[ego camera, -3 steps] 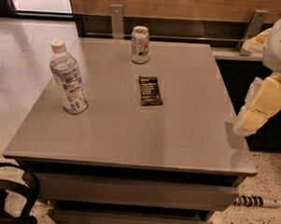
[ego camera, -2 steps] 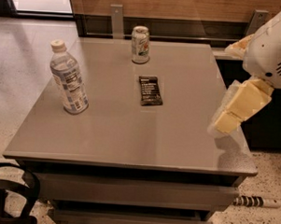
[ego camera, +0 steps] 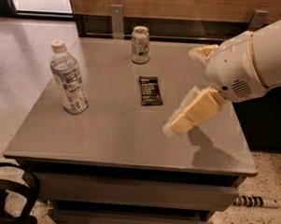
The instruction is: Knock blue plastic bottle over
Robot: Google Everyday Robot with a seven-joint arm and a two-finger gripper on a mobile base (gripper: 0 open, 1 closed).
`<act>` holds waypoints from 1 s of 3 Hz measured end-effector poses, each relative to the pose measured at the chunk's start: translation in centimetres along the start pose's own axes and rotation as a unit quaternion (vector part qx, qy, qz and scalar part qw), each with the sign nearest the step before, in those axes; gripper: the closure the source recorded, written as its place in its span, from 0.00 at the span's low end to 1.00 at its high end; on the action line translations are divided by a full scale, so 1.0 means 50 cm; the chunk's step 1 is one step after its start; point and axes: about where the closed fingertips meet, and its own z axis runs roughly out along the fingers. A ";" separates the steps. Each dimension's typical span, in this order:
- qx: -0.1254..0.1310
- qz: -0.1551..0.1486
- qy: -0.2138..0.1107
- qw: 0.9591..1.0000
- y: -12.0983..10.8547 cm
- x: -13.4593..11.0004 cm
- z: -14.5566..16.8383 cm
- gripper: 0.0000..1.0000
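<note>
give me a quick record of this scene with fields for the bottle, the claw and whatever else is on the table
target: blue plastic bottle, upright, white cap on, near the left edge of the table
claw: claw hangs over the right part of the table, angled down and left, well apart from the bottle
other items: soda can upright at the far edge; dark packet lying flat mid-table, between bottle and claw
task status: bottle not yet knocked over
</note>
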 end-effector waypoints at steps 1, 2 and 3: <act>0.014 -0.026 -0.086 0.996 0.001 -0.068 0.052 0.00; 0.013 -0.025 -0.082 0.996 0.003 -0.066 0.050 0.00; 0.020 -0.014 -0.101 0.995 -0.016 -0.093 0.082 0.00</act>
